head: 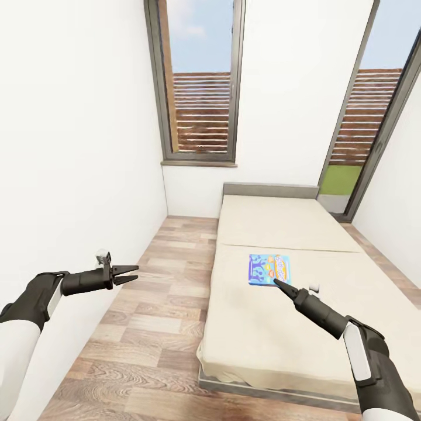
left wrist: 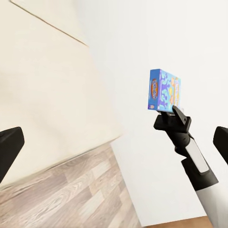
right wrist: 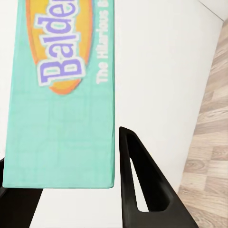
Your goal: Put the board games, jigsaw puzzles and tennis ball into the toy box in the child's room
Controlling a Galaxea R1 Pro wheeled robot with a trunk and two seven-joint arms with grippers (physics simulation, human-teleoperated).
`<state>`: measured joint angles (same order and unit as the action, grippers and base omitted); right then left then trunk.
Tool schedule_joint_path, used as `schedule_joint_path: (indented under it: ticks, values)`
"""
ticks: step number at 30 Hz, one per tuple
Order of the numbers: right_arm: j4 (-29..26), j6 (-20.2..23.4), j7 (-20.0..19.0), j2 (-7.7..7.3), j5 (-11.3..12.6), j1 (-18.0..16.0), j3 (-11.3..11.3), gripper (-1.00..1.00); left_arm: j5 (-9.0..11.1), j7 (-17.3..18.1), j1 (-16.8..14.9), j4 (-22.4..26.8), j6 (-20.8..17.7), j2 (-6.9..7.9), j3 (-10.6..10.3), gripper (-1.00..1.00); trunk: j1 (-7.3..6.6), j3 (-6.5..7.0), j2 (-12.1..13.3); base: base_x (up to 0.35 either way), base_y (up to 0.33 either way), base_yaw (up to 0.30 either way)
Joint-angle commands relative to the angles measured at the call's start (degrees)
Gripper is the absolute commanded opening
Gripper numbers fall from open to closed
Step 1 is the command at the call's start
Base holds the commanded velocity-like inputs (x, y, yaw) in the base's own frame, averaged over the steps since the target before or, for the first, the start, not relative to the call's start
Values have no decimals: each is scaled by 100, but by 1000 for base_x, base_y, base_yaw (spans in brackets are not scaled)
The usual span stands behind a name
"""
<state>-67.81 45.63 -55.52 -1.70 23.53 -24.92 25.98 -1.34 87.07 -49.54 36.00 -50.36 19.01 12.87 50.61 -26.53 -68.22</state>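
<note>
Our right pincer (head: 276, 283) sits over the bed (head: 275, 327), its tip at the near edge of the blue board game (head: 269, 268). In the right wrist view, one dark finger (right wrist: 142, 185) stands just beside the long edge of the box (right wrist: 61, 95), and a second dark part shows at the opposite near corner. The jaws therefore straddle the box and hold it.

In the left wrist view, the box (left wrist: 164, 90) appears just beyond the tip of the right pincer (left wrist: 175, 116). It does not rest on the mattress.

Our left pincer (head: 131, 273) hangs over the wood-plank floor (head: 158, 327) between the white wall (head: 76, 146) and the bed, well apart from the box. Its two fingers are wide open with nothing between them.

The board game is held up above the beige mattress, printed face up. A small white part is mounted on our right arm. Two tall dark-framed windows (head: 202, 82) stand behind the grey headboard (head: 269, 189).
</note>
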Motion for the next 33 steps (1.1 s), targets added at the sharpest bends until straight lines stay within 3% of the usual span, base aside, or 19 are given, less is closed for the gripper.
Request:
schedule_joint_path:
  ticks: [1, 33]
  values:
    - [-1, 24, -11, 7, 3, -4, 5, -100, -16, 29, -4, 1, -61, -1, 5, 100, -23, 12, 38, 0, 0, 0]
    - [17, 20, -11, 3, 79, -1, 21, -100, -16, 29, -4, 1, -52, -1, 5, 100, -725, 587, 1321, 0, 0, 0]
